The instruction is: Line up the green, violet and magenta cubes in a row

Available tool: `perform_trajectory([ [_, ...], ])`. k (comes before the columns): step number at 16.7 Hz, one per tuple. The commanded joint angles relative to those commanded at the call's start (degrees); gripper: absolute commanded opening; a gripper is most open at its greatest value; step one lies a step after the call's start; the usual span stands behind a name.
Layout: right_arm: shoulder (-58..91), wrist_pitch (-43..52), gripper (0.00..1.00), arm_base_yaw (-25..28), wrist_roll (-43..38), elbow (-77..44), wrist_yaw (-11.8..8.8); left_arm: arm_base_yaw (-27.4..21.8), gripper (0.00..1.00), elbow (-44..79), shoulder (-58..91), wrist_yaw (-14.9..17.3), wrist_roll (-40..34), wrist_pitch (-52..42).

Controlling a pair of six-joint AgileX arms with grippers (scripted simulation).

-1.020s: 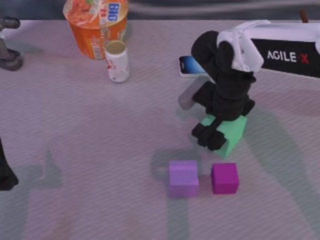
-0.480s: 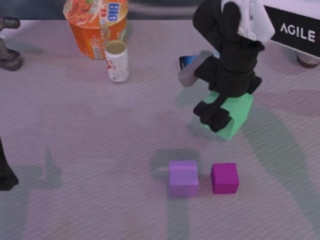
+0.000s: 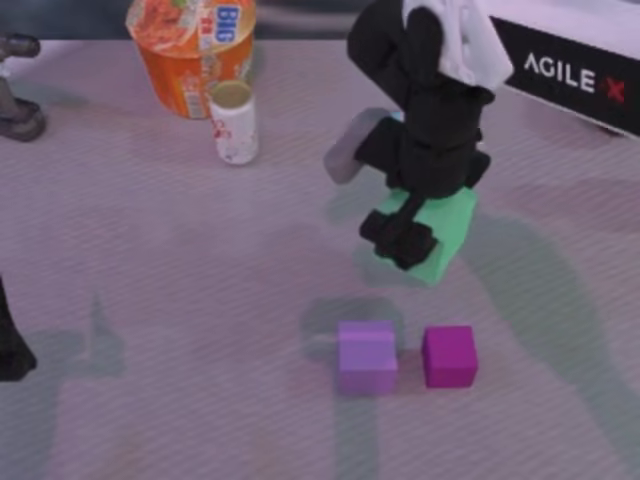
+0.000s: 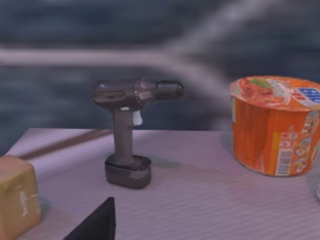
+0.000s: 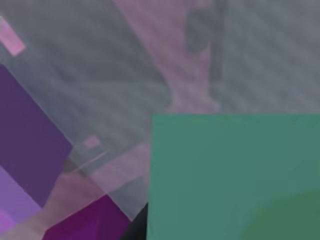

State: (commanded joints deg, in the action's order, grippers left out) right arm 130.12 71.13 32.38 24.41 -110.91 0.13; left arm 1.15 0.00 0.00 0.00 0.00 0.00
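The mint green cube hangs tilted above the table, with my right gripper shut on it. It fills the lower right of the right wrist view as a green cube. The violet cube and the smaller magenta cube sit side by side on the table, nearer the front edge, a small gap between them. Under the held cube the right wrist view shows the violet cube and the magenta cube. My left arm stays parked at the left edge.
An orange noodle cup and a small white bottle stand at the back left. A dark drill stands at the far left corner, with a tan block near it.
My right arm has carried the green cube to the left and slightly toward the front. The violet and magenta cubes have not moved.
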Motion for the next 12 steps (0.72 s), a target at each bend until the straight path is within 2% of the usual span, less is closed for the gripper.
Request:
perform_trajectory([
  [8,10.4,11.2,0.00,19.2,8.3,-22.0,0.0,0.0,1.00,0.0,0.0,0.0,0.0,0.0],
  [10,11.7,12.7,0.00,22.0,9.6,-24.9,0.1,0.0,1.00,0.0,0.0,0.0,0.0,0.0],
  [12,11.9,13.0,0.00,22.6,9.9,-25.5,0.1,0.0,1.00,0.0,0.0,0.0,0.0,0.0],
])
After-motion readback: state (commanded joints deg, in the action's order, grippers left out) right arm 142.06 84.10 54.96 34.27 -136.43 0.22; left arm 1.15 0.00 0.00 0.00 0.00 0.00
